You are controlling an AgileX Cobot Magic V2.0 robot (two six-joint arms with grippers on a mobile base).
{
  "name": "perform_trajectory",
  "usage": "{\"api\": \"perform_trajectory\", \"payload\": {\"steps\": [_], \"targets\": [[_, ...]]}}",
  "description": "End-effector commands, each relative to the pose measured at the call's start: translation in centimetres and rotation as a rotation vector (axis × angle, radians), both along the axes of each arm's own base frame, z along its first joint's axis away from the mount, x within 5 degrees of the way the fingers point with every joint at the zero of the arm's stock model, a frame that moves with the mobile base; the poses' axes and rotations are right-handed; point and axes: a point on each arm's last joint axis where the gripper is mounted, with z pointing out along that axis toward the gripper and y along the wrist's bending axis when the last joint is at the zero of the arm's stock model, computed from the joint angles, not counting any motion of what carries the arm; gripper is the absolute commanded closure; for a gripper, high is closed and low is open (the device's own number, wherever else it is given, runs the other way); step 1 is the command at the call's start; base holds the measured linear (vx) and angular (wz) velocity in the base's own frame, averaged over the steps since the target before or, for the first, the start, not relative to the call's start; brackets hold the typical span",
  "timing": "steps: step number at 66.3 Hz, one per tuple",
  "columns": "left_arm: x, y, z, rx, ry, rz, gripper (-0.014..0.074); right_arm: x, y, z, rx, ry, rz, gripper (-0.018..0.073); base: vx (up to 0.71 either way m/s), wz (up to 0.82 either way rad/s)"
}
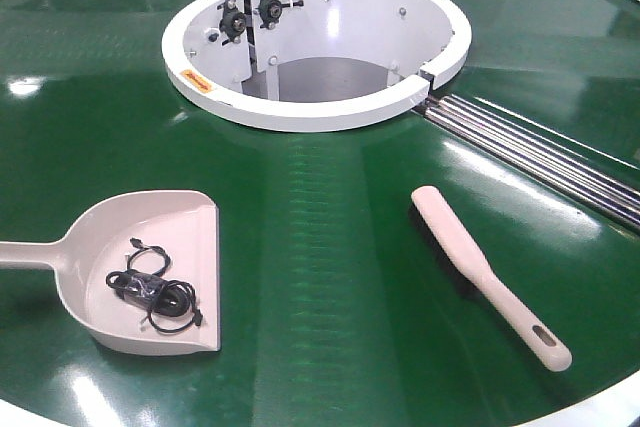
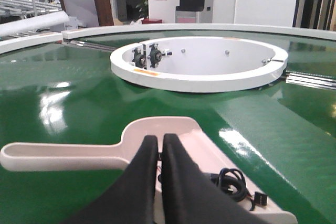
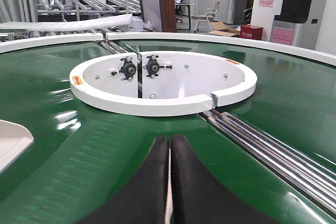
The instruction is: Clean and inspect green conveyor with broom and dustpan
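Observation:
The green conveyor (image 1: 320, 237) fills the front view. On its left lies the dustpan (image 1: 150, 212), mouth toward the near right, with a coiled black cable (image 1: 152, 292) inside. The broom (image 1: 470, 257) lies flat on the right of the belt, handle toward the near edge. Neither gripper shows in the front view. In the left wrist view my left gripper (image 2: 159, 139) is shut and empty, held up short of the dustpan (image 2: 63, 156). My right gripper (image 3: 170, 139) is shut too, with only a thin pale sliver showing through the slit between its fingers.
The white hub ring (image 1: 320, 107) with two black bearings stands at the belt's centre. Steel rollers (image 1: 540, 152) run from it to the right. A corner of the dustpan (image 3: 10, 140) shows at the left of the right wrist view.

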Motion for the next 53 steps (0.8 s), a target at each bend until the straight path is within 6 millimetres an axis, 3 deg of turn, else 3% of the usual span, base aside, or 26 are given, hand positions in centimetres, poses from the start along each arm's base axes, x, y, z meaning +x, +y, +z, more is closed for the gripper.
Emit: {"api": "perform_trajectory", "payload": {"steps": [1, 53], "targets": [[-0.08, -0.03, 0.3, -0.037, -0.063, -0.007, 0.0604, 0.01, -0.05, 1.54, 0.02, -0.089, -0.007, 0.0568, 0.0, 0.0], [-0.08, -0.03, 0.36, -0.038, -0.063, -0.007, 0.0603, 0.01, -0.05, 1.54, 0.018, -0.09, -0.007, 0.0568, 0.0, 0.0]]}}
